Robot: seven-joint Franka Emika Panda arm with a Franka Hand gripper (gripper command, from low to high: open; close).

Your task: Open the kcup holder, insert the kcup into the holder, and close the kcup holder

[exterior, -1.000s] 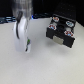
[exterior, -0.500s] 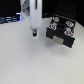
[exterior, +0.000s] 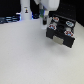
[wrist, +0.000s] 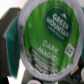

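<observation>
Moved: arm has swung toward the kcup holder (exterior: 61, 31), gripper (exterior: 45, 20) now beside it.
Gripper: clamped on the kcup (wrist: 49, 35).
Hidden: jaws blurred; kcup's green lid fills wrist view.

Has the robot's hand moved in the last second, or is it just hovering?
Yes. The gripper has travelled toward the exterior view's right, from over the bare white table to right beside the black kcup holder, which stayed put.
</observation>
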